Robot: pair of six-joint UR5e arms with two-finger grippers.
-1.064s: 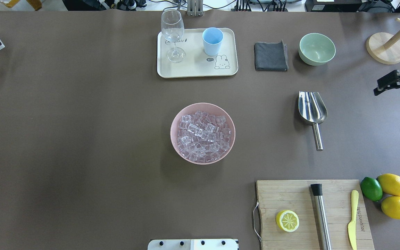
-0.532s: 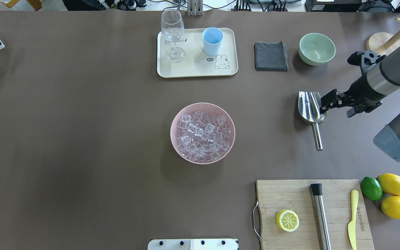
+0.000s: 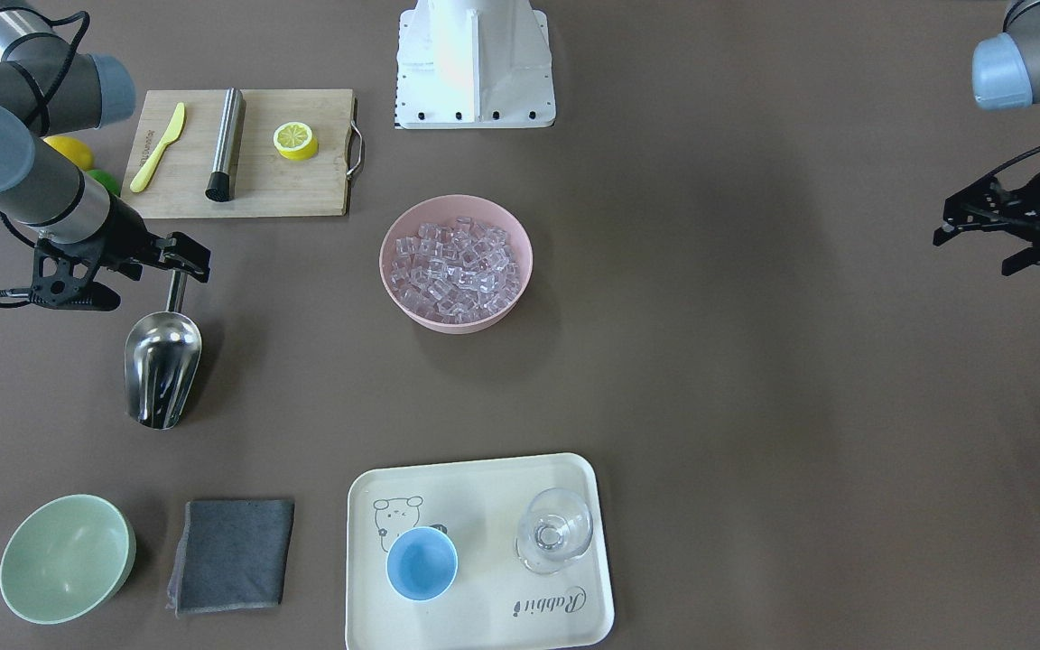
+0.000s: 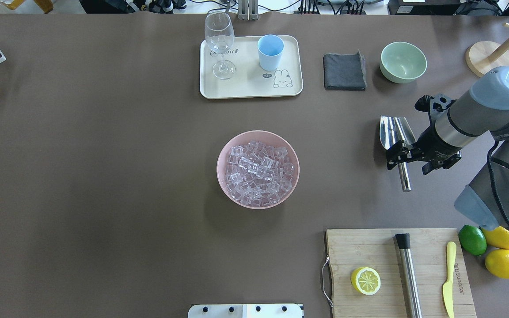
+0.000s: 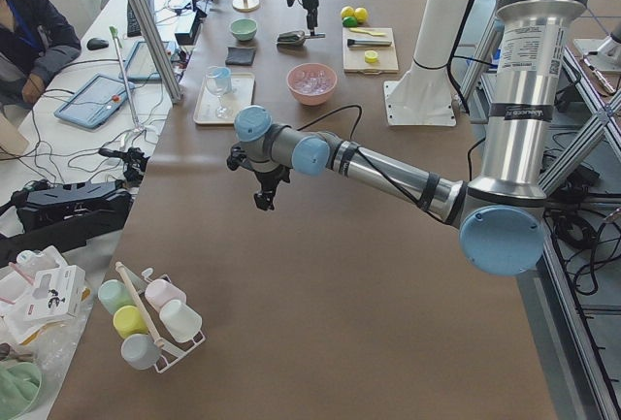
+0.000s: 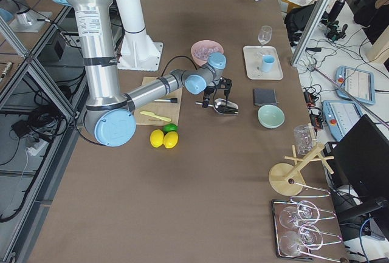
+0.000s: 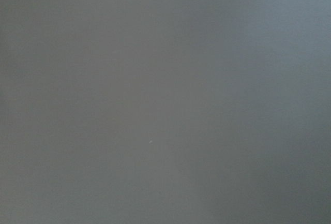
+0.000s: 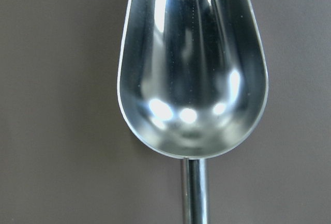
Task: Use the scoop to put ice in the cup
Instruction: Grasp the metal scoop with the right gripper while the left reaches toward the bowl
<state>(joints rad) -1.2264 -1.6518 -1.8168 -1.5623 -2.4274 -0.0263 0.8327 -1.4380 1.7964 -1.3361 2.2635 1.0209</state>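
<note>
Hovering wide open, the right claw (image 4: 407,162) is over the scoop (image 4: 390,131)'s handle.

From where I stand, the right arm (image 4: 480,115), grey tubing with pale-blue joint caps, comes in bent at the elbow. Its wrist is turned over so that the black two-finger right gripper (image 4: 418,161) points straight down, low, with its fingers spread and gripping nothing. The left arm (image 5: 369,163) stretches long and nearly level out to its own side. Its black left gripper (image 3: 971,253) hangs downward too, fingers parted, empty.
</note>
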